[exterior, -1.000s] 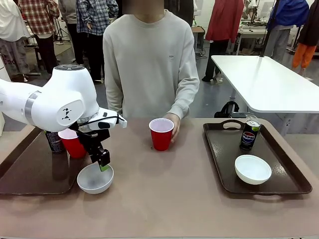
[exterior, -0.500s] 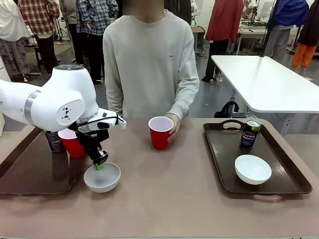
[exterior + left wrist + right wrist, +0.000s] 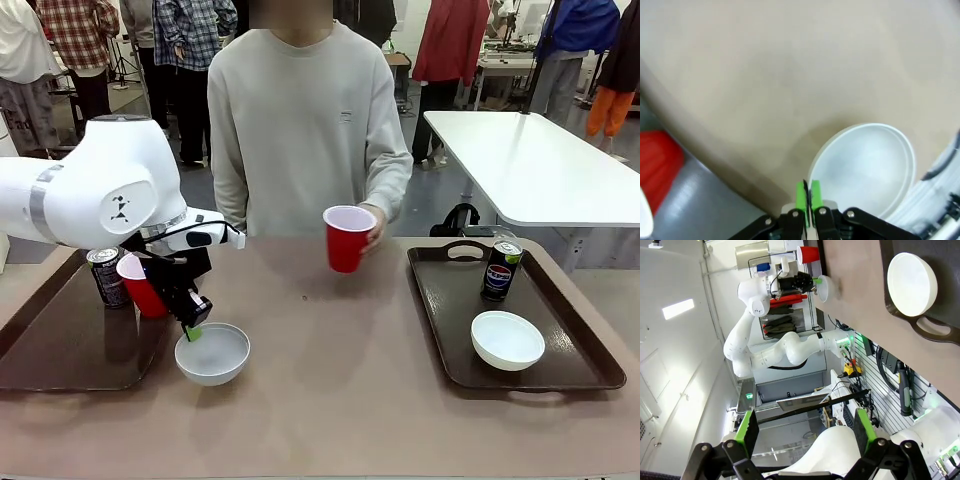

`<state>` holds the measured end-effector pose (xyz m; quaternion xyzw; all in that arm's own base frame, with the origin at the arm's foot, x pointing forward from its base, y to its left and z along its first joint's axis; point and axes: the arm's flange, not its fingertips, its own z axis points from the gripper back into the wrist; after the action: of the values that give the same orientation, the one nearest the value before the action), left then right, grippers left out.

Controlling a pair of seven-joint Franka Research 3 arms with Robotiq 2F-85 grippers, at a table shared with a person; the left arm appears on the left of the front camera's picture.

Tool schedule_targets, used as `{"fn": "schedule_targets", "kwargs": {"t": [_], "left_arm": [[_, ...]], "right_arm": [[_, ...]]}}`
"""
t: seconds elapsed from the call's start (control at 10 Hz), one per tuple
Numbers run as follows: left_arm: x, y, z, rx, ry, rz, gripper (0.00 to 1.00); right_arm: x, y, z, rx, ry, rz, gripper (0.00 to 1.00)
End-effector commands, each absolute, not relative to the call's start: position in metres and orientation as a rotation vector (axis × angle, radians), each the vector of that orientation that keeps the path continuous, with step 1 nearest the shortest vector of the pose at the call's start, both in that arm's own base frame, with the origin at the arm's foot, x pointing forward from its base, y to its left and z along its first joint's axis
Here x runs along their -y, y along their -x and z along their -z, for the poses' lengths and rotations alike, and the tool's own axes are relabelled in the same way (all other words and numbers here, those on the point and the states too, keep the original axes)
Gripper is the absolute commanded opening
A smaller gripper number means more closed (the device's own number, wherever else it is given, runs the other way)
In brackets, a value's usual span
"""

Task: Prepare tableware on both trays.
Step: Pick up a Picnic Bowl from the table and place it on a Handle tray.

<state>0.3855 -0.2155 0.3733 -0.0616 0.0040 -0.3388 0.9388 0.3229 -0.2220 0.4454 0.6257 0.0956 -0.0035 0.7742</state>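
Note:
My left gripper is shut, its green pads pinching the far-left rim of a small white bowl on the table, just right of the left tray. That tray holds a red cup and a black-green can. The right tray carries a Pepsi can and a second white bowl. The person's hand holds another red cup in the air above the table's far middle. My right gripper is open, well away from the table, with nothing between its fingers.
The person stands at the far edge of the table behind its middle. Bare tabletop lies between the two trays. A white table stands behind at the right, with other people in the background.
My left gripper has shut on the bowl's rim, and the bowl has shifted a little right. The person has lifted the red cup up and to the right.

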Motion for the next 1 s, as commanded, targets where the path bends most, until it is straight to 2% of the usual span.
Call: {"fn": "schedule_targets", "kwargs": {"t": [0.0,0.2,0.4,0.9], "left_arm": [[0.186,-0.348,-0.4,0.013,0.26,0.641,0.0],[0.143,-0.323,-0.412,0.038,0.418,0.638,0.0],[0.102,-0.328,-0.387,0.014,0.517,0.627,0.0],[0.031,-0.351,-0.346,-0.008,0.374,0.399,0.0]], "right_arm": [[0.226,-0.319,-0.446,-0.209,-1.355,-0.008,1.0],[0.226,-0.319,-0.446,-0.209,-1.355,-0.008,1.0],[0.226,-0.319,-0.446,-0.209,-1.355,-0.008,1.0],[0.226,-0.319,-0.446,-0.209,-1.355,-0.008,1.0]]}}
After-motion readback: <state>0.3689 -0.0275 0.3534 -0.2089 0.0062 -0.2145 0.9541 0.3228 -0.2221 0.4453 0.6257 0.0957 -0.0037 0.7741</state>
